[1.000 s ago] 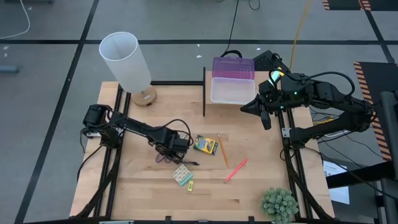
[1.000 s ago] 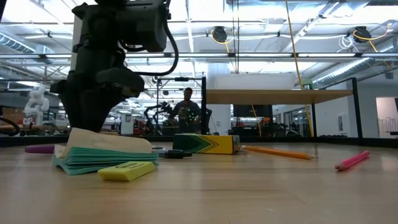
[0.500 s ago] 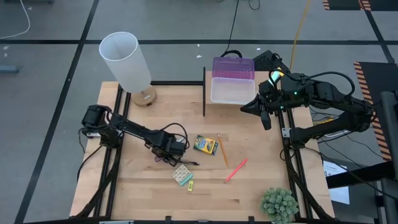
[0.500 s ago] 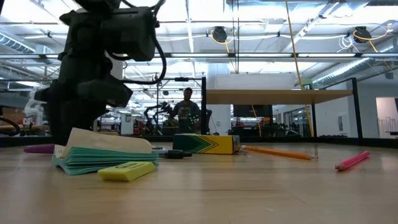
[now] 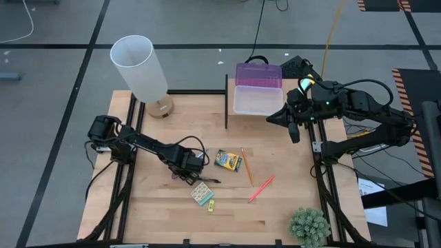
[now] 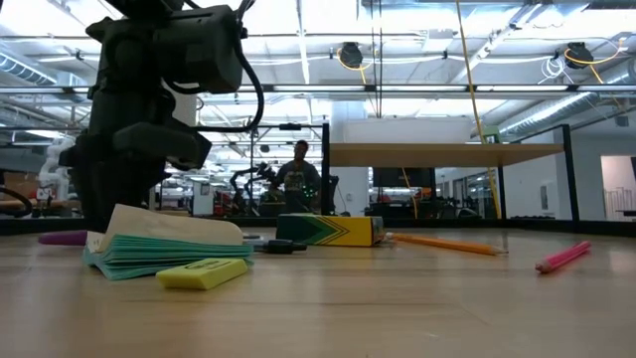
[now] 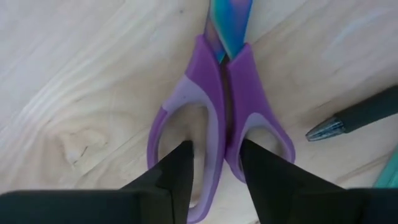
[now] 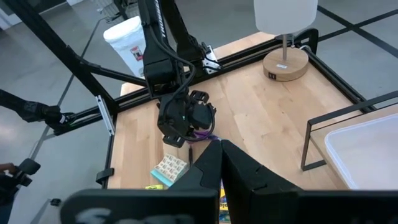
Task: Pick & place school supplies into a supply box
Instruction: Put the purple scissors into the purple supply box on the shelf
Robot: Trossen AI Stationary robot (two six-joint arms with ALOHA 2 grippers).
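Purple scissors [image 7: 219,118] straddled by lowered left claw [image 7: 214,167]

The crayon box [image 5: 227,160] lies mid-table, with the pencil [image 5: 246,166] just right. The eraser [image 5: 202,193] lies in front, and the box [image 5: 257,100] at the back edge.

No text, label, brand or number is legible. The green-yellow crayon box [image 6: 329,230] has printing on its side in the low view, but it is too small to make out. The tiny yellow piece [image 6: 202,271] carries an embossed mark that stays unreadable, as does the small label on the lamp base [image 8: 283,66].
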